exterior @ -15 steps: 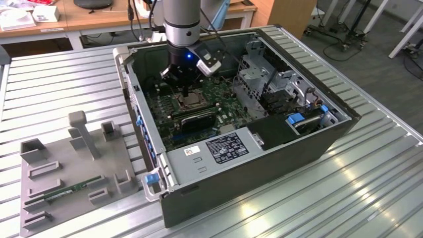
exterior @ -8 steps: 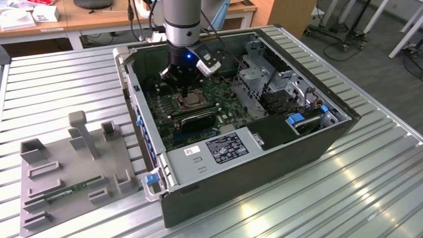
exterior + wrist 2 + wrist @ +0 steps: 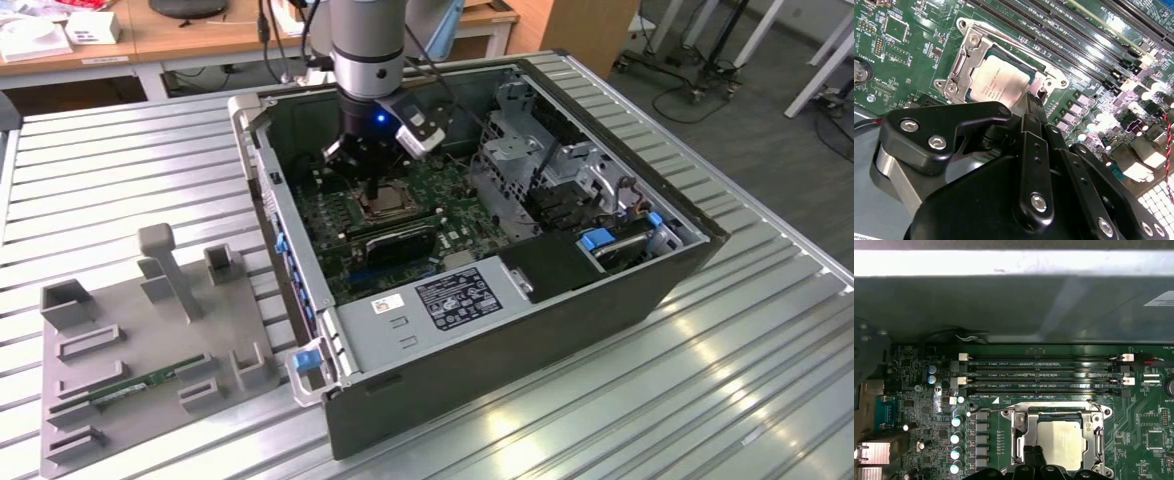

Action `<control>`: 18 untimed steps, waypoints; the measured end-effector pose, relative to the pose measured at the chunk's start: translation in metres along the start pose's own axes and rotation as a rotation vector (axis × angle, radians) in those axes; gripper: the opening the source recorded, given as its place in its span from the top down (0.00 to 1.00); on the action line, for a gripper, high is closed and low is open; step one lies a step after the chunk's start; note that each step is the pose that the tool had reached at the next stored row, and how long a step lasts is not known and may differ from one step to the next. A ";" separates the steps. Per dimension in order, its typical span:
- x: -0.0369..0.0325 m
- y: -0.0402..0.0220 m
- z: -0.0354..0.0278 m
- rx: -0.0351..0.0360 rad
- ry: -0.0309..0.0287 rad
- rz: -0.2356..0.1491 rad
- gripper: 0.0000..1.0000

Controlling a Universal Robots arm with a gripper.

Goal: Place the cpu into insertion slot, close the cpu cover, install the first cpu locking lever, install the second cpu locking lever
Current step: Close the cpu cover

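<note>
While my gripper (image 3: 1035,104), fingers together, hung at the edge of the cpu cover (image 3: 960,65) beside the seated cpu (image 3: 999,82), I judged a sideways slip could gouge the motherboard (image 3: 909,60)

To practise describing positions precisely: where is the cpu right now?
In the second wrist view the cpu lies in its socket on the motherboard, framed by the cpu cover, beside the memory slots and close to the end effector.
</note>
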State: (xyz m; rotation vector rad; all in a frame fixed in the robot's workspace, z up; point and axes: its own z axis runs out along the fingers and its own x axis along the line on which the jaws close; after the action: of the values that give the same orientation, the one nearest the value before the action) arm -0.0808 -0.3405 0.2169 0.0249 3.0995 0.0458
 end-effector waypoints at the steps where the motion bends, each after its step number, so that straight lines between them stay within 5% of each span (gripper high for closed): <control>1: 0.0002 0.0000 0.0000 0.0002 0.0001 0.000 0.89; 18: 0.0020 -0.0001 0.0047 -0.0002 -0.0002 0.000 0.89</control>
State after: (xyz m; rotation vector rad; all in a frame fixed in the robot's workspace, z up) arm -0.0826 -0.3404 0.2121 0.0250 3.0993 0.0461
